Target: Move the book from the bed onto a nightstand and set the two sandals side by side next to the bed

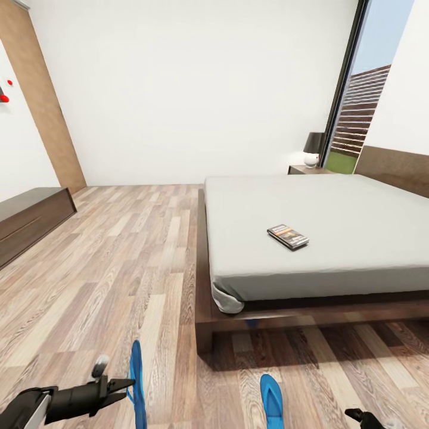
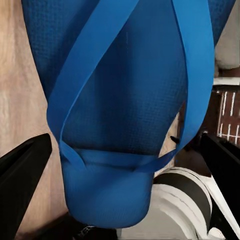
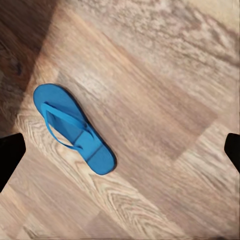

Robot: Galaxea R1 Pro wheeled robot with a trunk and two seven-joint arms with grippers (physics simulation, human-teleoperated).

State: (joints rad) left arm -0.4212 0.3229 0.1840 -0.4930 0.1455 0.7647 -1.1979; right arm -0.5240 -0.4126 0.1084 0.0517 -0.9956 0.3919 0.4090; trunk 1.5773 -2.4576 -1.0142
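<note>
Head view: small dark paperback book lies on off-white wooden-framed bed; left gripper holds one bright blue sandal edge-on; second blue sandal lies flat on floor near the bed's foot. Left wrist view: held sandal hangs between the fingers. Right wrist view: floor sandal below wide-spread right fingers. Sandal step in hand; next, judged: set held one beside the other.

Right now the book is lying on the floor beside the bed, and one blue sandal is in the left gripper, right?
Not quite: the book lies on the bed, as the head view shows. One blue sandal is at the left gripper.
</note>
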